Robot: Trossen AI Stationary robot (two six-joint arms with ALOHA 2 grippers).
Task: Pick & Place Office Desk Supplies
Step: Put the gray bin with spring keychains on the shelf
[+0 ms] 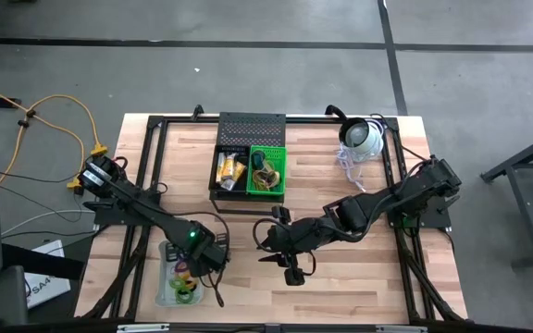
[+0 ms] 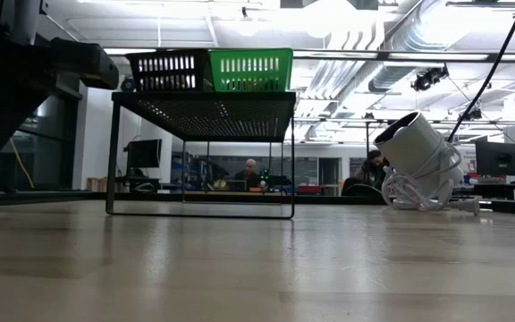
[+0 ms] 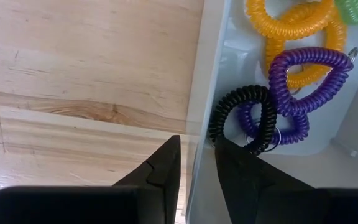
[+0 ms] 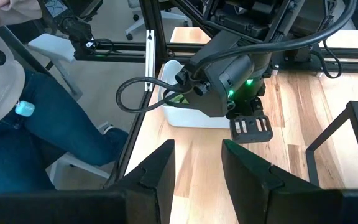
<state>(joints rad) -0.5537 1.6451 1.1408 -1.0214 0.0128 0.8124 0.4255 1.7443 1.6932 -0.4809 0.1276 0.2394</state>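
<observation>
The left claw, fingers slightly apart, straddles the white tray's rim beside a black coil loop. The right claw hovers spread and empty over the table; the left arm hides much of the tray.

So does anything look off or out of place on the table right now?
One thing: the white dome-shaped device at the table's far right corner lies tipped on its side, its cable bunched loosely beside it. The left gripper straddles the white tray's rim, one finger inside by the black coil loop. Nothing looks spilled.
</observation>
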